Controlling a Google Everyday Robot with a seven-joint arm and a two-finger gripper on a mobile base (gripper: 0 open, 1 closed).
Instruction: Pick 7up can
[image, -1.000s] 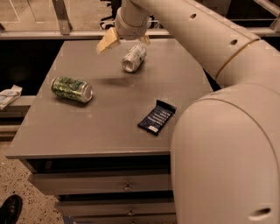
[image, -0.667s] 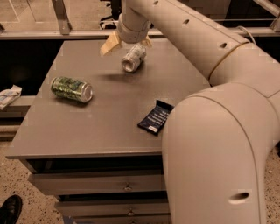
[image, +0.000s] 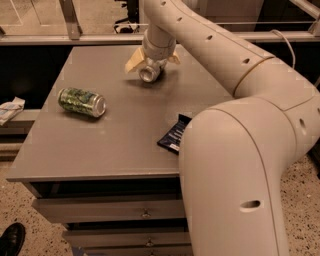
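Lower now than a second ago, your two-finger gripper (image: 152, 64) has dropped from above onto the small pale silvery 7up can (image: 148, 75), and the big cream elbow of the arm has swung in to fill the right of the view. You have the can lying on its side at the far middle of the grey table top (image: 115, 145), its shiny metal end turned toward the camera. The tan fingers (image: 133, 62) look spread, one on each side of the can and not clenched on it. So by my reading the approach is done; the squeeze and the lift are left. Well apart to the left lies the dark green patterned can (image: 81, 102), also on its side. A dark blue flat packet (image: 173, 136) sits near the front right, partly behind the arm.
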